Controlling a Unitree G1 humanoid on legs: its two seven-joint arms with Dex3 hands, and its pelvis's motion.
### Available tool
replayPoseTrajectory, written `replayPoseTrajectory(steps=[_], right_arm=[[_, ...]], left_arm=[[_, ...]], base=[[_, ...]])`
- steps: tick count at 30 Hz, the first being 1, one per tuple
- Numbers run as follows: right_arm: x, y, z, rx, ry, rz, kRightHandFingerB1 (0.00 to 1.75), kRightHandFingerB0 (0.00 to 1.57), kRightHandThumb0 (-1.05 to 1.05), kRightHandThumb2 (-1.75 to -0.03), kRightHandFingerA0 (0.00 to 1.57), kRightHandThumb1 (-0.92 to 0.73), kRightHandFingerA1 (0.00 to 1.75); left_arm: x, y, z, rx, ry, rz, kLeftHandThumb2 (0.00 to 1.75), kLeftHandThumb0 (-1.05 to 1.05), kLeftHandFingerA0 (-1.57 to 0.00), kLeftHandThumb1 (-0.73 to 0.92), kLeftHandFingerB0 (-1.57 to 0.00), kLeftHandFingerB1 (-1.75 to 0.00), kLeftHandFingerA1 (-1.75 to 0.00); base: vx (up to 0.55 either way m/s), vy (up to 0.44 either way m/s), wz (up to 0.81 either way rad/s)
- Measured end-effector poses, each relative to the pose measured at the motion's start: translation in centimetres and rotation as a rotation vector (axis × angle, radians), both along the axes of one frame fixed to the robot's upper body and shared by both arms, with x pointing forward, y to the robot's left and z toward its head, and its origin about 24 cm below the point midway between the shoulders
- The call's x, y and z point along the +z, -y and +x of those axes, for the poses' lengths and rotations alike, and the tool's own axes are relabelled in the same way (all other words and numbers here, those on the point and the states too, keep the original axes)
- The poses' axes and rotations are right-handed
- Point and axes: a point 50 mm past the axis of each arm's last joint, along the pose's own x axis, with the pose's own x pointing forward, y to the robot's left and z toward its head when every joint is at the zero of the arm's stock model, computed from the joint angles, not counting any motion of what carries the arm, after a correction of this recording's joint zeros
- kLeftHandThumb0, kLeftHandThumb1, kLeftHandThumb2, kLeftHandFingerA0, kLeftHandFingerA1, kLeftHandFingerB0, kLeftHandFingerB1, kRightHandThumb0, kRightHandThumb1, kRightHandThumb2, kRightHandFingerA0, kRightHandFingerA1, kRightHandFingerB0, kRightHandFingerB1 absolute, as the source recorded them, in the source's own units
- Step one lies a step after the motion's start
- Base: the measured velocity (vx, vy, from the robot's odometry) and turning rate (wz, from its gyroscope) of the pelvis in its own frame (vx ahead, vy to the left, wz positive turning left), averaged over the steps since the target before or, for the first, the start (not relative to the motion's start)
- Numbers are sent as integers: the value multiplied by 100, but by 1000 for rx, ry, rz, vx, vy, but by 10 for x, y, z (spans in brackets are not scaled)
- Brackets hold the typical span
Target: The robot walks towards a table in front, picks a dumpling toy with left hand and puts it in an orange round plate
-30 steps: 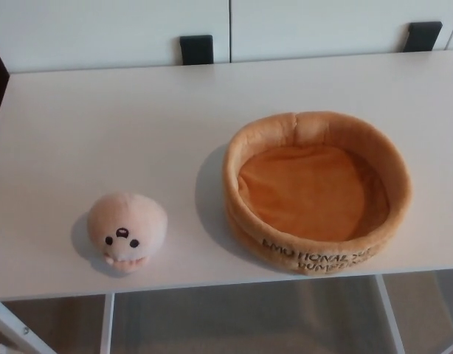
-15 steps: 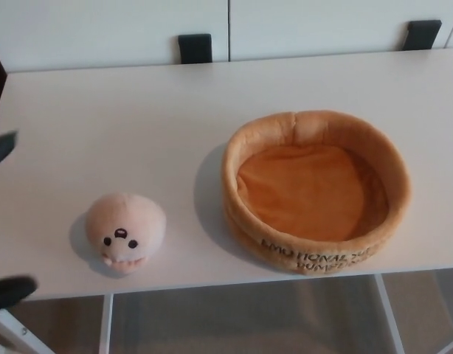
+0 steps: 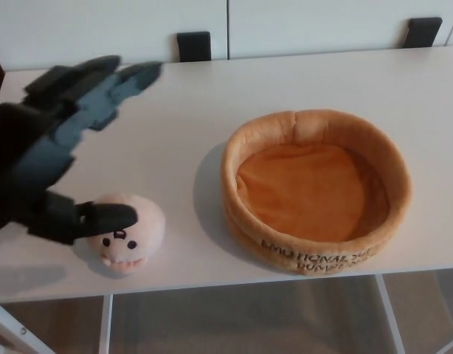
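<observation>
Left robot hand (image 3: 46, 155) hovers released, fingers spread, thumb overlapping the dumpling toy (image 3: 129, 233) at the table's (image 3: 175, 103) 7 o'clock edge. Orange round plate (image 3: 315, 188) sits at the toy's 3 o'clock, apart.

Single head view only. It looks steeply down from above the near edge of the white rectangular table (image 3: 212, 103), facing its far edge and the white wall panels (image 3: 108, 29) behind. Range is close; floor shows beneath the near edge.
</observation>
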Motion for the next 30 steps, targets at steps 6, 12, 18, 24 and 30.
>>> replayPoseTrajectory(steps=[6,12,18,24,30], right_arm=[[1,0,6,2,16,0,31,28,-42,-62,48,-74,39],[2,1,13,-5,39,-2,30,28,-43,-62,54,-73,43],[3,1,20,-5,57,-5,30,27,-43,-61,55,-72,45],[3,1,24,-8,69,-8,46,11,-29,-96,52,-50,68],[4,2,25,-11,71,-16,47,12,-28,-96,50,-49,67]], left_arm=[[-16,15,16,3,-103,110,70,-58,0,39,0,-7,0],[-38,20,25,41,-241,254,64,-28,0,36,0,-13,0],[-46,20,30,80,-331,375,67,-19,0,38,0,-13,0],[-46,17,35,123,-415,478,53,-25,0,46,0,-12,0],[-49,13,37,181,-500,605,54,-43,0,45,0,-3,0]], base=[[0,0,0],[0,0,0],[0,0,0],[0,0,0],[0,0,0]])
